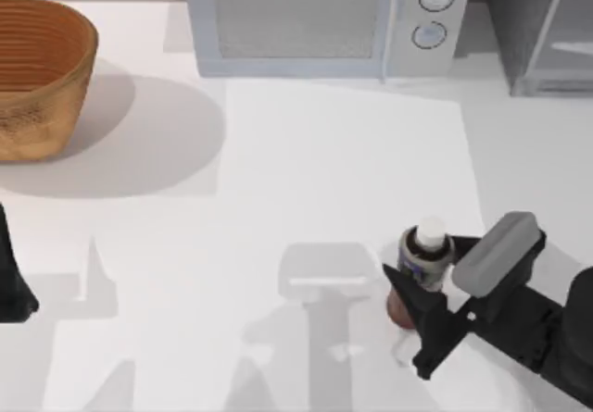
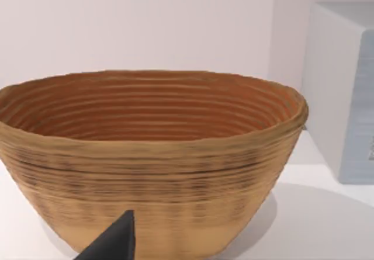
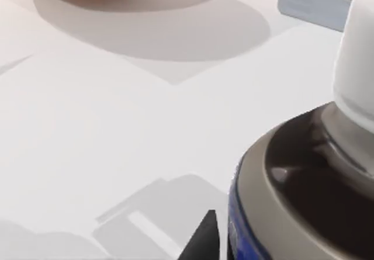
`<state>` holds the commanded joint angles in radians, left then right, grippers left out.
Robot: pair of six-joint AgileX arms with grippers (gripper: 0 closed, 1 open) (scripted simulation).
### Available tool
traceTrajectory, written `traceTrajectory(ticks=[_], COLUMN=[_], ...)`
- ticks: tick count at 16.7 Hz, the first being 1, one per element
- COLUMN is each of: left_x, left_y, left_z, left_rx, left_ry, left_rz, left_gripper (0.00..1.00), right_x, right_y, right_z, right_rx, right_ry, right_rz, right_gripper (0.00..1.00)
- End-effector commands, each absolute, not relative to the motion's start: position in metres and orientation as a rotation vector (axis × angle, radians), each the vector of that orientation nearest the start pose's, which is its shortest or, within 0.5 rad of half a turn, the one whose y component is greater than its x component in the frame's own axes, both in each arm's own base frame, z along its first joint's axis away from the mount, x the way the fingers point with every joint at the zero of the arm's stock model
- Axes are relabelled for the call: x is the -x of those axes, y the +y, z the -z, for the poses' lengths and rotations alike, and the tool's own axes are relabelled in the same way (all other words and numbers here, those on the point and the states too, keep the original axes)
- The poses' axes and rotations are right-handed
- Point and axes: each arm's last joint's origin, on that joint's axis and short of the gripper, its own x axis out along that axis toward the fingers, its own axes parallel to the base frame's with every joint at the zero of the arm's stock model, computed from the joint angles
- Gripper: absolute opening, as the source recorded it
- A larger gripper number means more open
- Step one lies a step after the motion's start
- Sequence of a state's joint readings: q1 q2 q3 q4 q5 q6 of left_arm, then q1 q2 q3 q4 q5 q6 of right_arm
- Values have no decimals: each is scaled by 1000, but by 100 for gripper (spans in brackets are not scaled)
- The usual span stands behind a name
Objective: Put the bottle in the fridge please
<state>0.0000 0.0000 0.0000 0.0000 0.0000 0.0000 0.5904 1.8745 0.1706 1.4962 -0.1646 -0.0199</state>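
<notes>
The bottle (image 1: 423, 253) stands on the white table at the front right, with a white cap, a dark neck and reddish-brown liquid at its base. My right gripper (image 1: 422, 266) reaches in from the right and is shut on the bottle, one dark finger on each side. The right wrist view shows the bottle (image 3: 304, 178) very close, with one fingertip (image 3: 202, 239) against its blue label. The fridge (image 1: 547, 32) is the dark-grey cabinet at the back right corner. My left arm (image 1: 11, 282) stays parked at the table's left edge; one of its fingertips (image 2: 114, 242) shows in the left wrist view.
A light-grey microwave (image 1: 324, 18) with two round knobs stands at the back centre, just left of the fridge. A woven basket (image 1: 37, 69) sits at the back left and looms large in front of the left wrist camera (image 2: 152, 155).
</notes>
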Motion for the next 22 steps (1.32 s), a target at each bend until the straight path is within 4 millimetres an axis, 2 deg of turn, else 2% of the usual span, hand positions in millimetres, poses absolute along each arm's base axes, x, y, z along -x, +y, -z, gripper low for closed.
traceTrajectory(ticks=[5, 8, 11, 13, 18, 22], left_x=[-106, -106, -106, -106, -106, -106], left_y=[-1, -1, -1, -1, -1, -1], left_z=[-160, -160, -160, -160, -160, -160], left_rx=[0, 0, 0, 0, 0, 0], left_ry=[0, 0, 0, 0, 0, 0], left_rz=[0, 0, 0, 0, 0, 0], left_gripper=[100, 100, 100, 100, 100, 100], right_x=[-193, -190, -184, -182, -183, -178], right_y=[93, 64, 44, 38, 38, 35], right_z=[-103, -118, -125, -127, -127, -133], right_rx=[82, 80, 75, 74, 72, 72], right_ry=[200, 193, 193, 192, 193, 188], right_rz=[-770, -768, -771, -772, -773, -713], right_gripper=[1, 1, 1, 1, 1, 1])
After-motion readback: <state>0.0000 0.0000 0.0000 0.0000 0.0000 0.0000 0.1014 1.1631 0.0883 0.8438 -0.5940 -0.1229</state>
